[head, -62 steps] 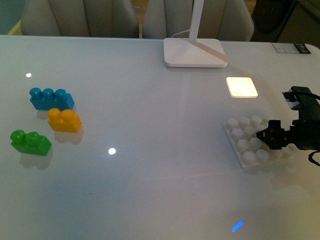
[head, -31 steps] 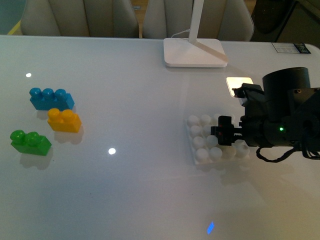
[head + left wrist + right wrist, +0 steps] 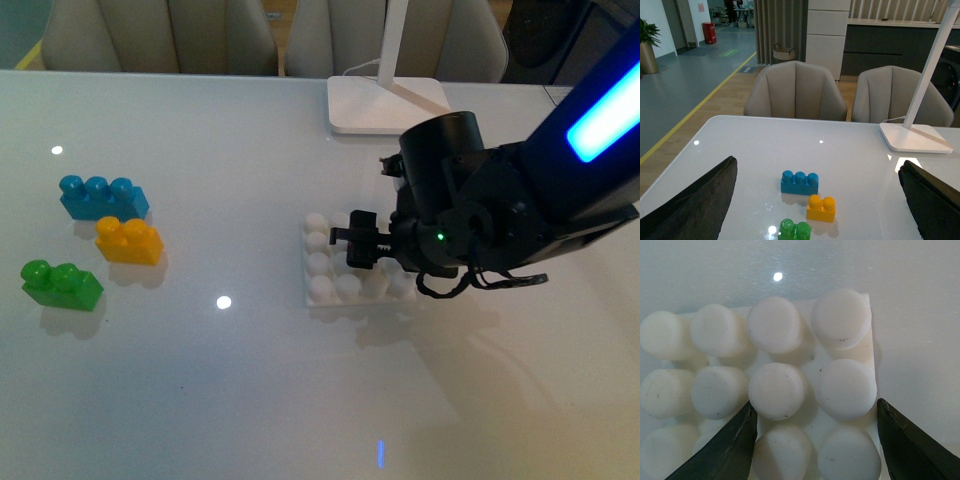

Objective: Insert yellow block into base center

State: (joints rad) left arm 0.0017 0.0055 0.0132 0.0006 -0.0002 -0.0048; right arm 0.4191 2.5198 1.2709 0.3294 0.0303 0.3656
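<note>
1. Since 2.0 s ago, the base [image 3: 322,268] has gone from the right edge of the surface [image 3: 250,400] to its middle. It travelled with the right end effector [image 3: 355,248] and turned slightly on the way.
2. The right end effector is clamped on the base. In the right wrist view 1 finger sits in a groove between studs and the other at the outer edge, with 2 stud rows between them.
3. My read is that this hold drags the plate flat, bringing it nearer the bricks.
4. The yellow block [image 3: 128,241] sits untouched at far left, studs up, well apart from the base. It is just beside the blue brick [image 3: 102,197], with the green brick [image 3: 60,284] near.
5. The left end effector [image 3: 817,164] is wide open and empty, facing the 3 bricks. It looks staged for your pick.
6. The insert has not started. The right end effector hides the base centre in the front view, so let go and clear it first.
</note>
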